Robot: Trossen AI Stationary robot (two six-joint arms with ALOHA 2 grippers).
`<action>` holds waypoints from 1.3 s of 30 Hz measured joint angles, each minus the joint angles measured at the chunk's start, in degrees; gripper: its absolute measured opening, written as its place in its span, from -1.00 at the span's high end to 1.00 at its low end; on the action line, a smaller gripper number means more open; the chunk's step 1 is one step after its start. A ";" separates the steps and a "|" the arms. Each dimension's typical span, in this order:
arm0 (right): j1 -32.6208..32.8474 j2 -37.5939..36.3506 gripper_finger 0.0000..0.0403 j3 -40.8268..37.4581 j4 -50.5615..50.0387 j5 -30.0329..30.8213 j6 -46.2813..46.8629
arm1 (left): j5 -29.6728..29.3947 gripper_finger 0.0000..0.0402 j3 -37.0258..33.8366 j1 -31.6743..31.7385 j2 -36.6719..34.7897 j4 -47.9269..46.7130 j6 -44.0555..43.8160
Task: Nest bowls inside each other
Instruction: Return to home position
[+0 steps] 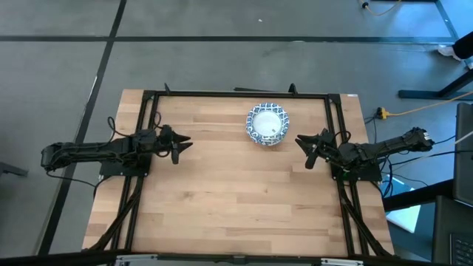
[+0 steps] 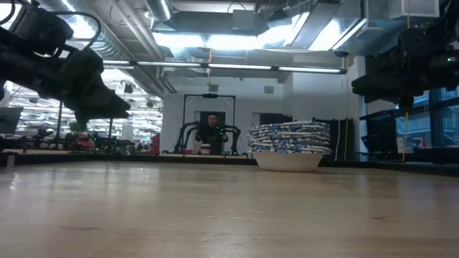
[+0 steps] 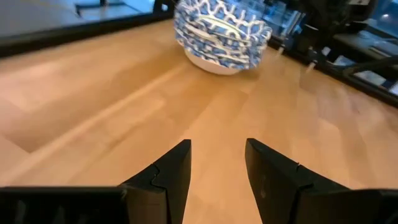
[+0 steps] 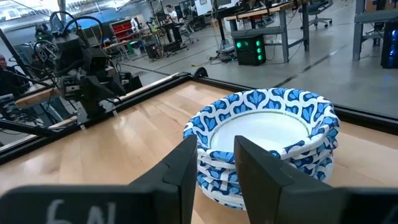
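Bare table (image 2: 215,215) wood runs up to the bowls (image 1: 267,124), all nested in one stack toward the far edge, right of centre. Left gripper (image 1: 182,148) hangs at its own side, well away, fingers apart on nothing. Right gripper (image 1: 304,150) hovers near the stack without touching it, fingers a little apart. I'd guess the stack is light, a bit bendy, rather matte, not chippable. Pinching the top rim would likely lift one bowl only, so better to hold it low.

One camera looks straight down on the counter (image 1: 222,199); one sits level at its edge. Both wrist cameras face inward; all share the bowls (image 1: 267,123) at one o'clock.
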 joint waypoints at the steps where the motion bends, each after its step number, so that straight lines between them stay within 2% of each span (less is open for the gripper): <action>1: 0.00 -0.02 0.46 0.00 0.00 0.00 0.01 | 0.82 0.27 0.00 0.00 0.04 -0.17 -0.39; 6: 0.00 -0.02 0.46 0.00 0.02 -0.45 0.14 | 3.29 0.27 0.00 0.00 0.01 -0.62 -1.39; 11: 0.00 -0.04 0.46 0.00 0.02 -0.47 0.74 | 7.18 0.27 0.02 0.00 0.02 -1.09 -8.58; 39: -0.02 -0.02 0.46 0.02 0.00 -0.49 1.31 | 7.24 0.27 0.02 0.00 0.02 -1.18 -8.48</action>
